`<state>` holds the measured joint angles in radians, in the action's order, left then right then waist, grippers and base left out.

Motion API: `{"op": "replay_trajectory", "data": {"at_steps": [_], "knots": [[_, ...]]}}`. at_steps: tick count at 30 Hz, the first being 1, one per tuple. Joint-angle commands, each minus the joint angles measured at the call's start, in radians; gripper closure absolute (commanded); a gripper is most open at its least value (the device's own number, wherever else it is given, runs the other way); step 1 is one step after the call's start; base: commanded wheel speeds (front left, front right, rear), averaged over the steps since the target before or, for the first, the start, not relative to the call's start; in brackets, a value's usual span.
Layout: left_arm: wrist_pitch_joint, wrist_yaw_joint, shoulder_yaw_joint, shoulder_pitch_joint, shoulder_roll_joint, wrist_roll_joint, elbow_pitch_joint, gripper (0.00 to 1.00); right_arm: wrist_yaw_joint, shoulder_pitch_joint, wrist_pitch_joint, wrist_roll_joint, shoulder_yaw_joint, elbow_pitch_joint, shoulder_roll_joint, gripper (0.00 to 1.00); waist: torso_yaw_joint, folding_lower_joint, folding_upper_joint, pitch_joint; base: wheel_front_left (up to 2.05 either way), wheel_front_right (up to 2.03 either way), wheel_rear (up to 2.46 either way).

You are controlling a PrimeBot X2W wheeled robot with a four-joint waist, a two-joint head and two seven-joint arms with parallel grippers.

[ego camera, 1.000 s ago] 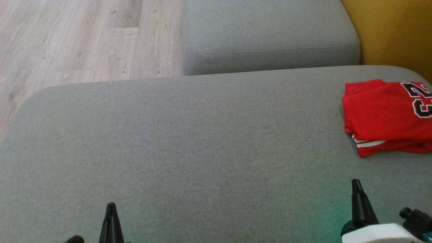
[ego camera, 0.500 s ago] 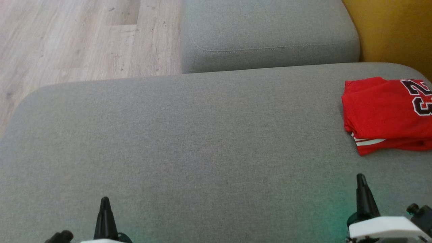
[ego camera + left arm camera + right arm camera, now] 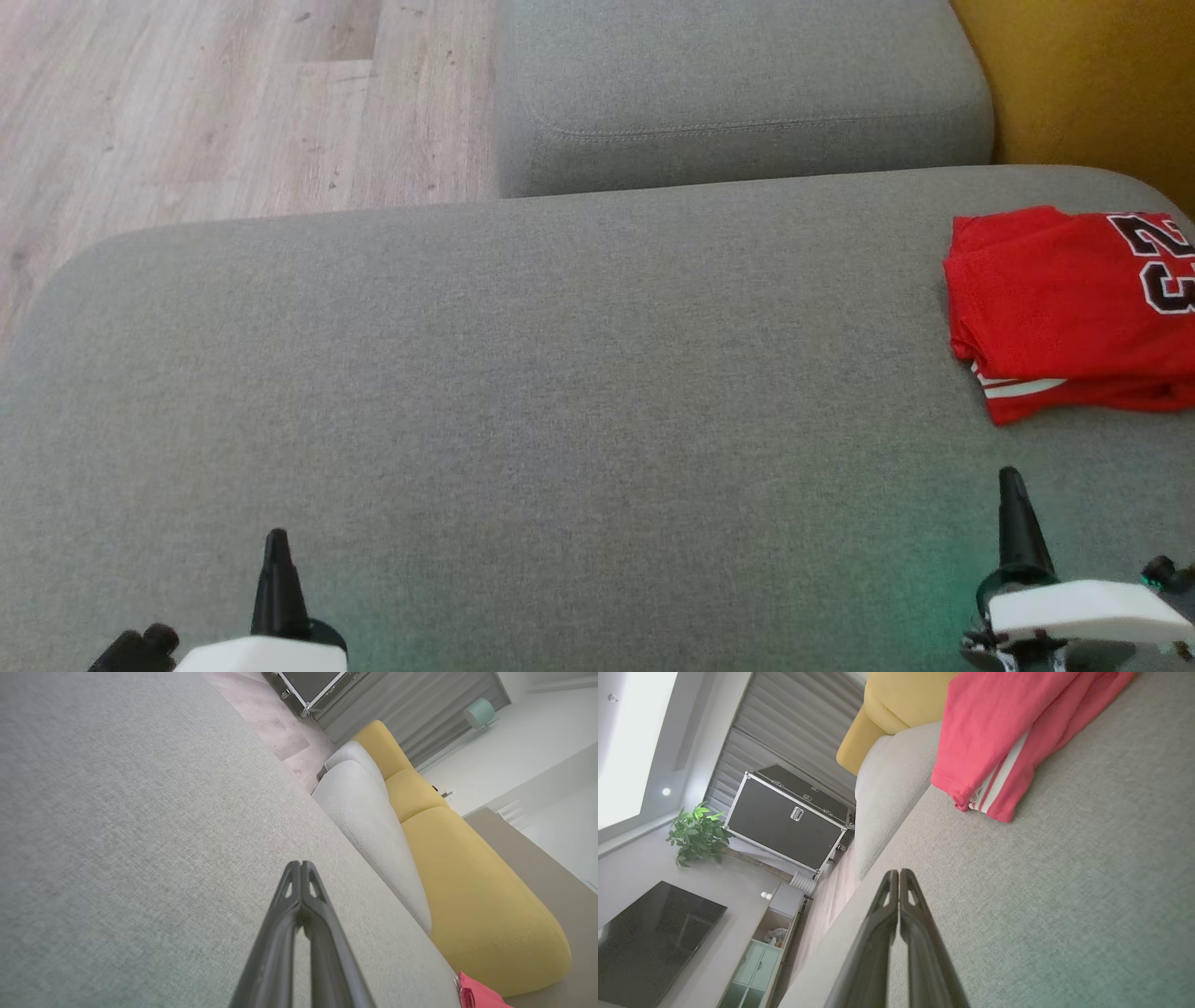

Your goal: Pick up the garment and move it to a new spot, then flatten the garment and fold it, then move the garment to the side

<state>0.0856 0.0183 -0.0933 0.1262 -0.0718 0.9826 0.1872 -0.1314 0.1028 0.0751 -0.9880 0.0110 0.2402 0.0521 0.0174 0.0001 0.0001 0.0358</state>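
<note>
The red garment (image 3: 1064,308), folded into a compact stack with black-and-white numerals on top and a white-striped hem showing at its near corner, lies flat at the far right end of the big grey seat cushion (image 3: 560,373), partly cut off by the edge of the head view. The left claw (image 3: 275,543) sits over the near left part of that cushion, its two dark fingers (image 3: 275,942) clenched tip to tip with nothing between them; the left wrist view shows them pressed together above bare grey fabric. The right claw (image 3: 1011,478) is over the near right part of the cushion, just short of the garment's striped corner and apart from it, likewise clenched and empty. Beyond the cushion's far edge sits a smaller grey cushion (image 3: 738,84), with a yellow sofa (image 3: 1083,84) past the far right corner and pale wooden floor (image 3: 187,112) past the far left
</note>
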Motion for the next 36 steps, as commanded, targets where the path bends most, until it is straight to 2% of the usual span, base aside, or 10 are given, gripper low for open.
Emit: {"op": "replay_trajectory", "data": {"at_steps": [1,36], "knots": [[-0.006,0.007,0.031,-0.057,-0.012,0.026,-0.027,1.0,0.0,-0.064,-0.006,-0.027,-0.005,-0.029,0.022,1.0,0.0,-0.0001,-0.0001,-0.001,0.0,0.0,0.0],[-0.108,0.076,0.117,-0.17,-0.011,0.441,0.027,1.0,0.001,-0.158,-0.107,-0.433,0.043,-0.008,0.022,1.0,-0.011,-0.0001,-0.0001,-0.026,0.0,0.0,0.0]]}}
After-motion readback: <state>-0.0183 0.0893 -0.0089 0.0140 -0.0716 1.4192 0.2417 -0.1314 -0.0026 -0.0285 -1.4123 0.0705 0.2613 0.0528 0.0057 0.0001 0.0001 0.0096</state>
